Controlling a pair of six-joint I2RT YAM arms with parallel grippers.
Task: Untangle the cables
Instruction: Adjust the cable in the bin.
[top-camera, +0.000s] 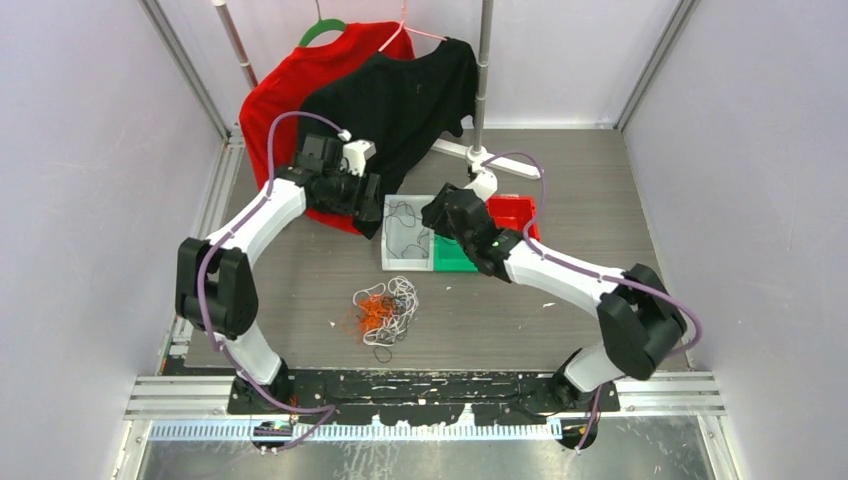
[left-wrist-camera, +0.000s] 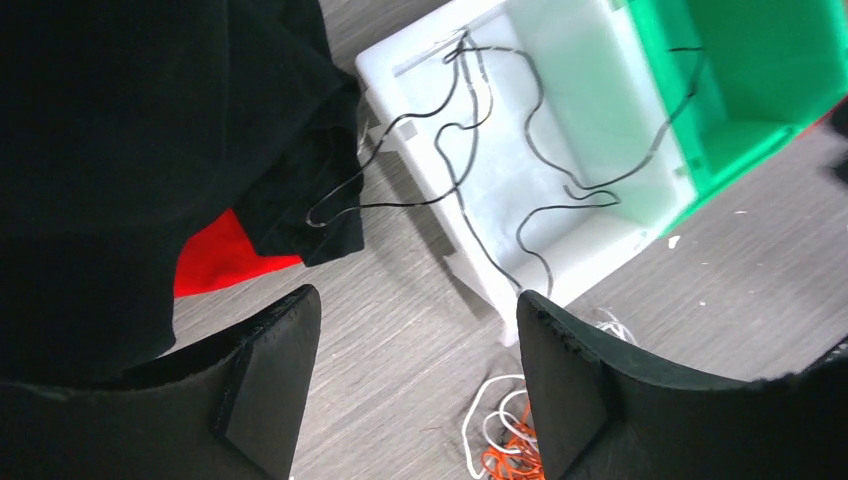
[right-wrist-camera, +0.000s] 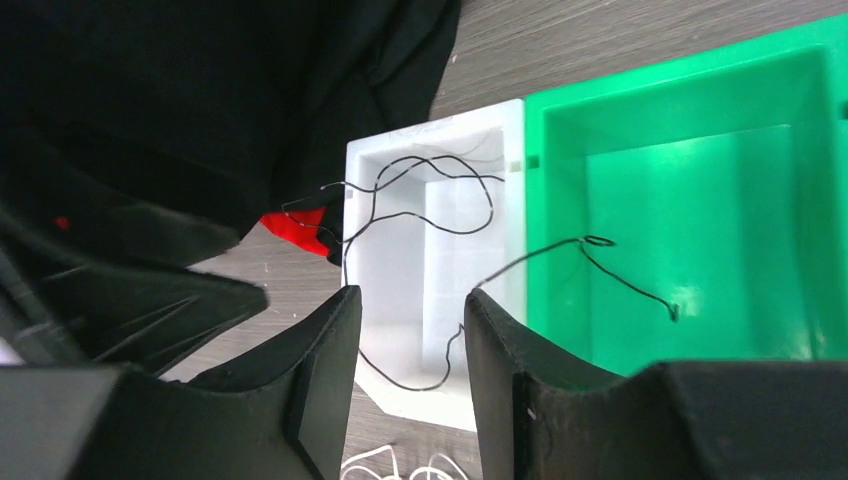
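Left pincer (left-wrist-camera: 415, 300): wide apart with nothing between its fingers; we see it over the bench (top-camera: 600, 200), beside the white bin (left-wrist-camera: 600, 250).
Right pincer (right-wrist-camera: 414, 297): narrow gap; we see nothing clamped. It hangs over the wall shared by the white bin and the green bin (right-wrist-camera: 700, 90).
Black cable (right-wrist-camera: 598, 240): loose in the white bin, one end over into the green bin, another loop over the far wall toward the black shirt (left-wrist-camera: 150, 120).
Orange and white cables (top-camera: 385, 308): one tangled heap on the bench, between the arms.
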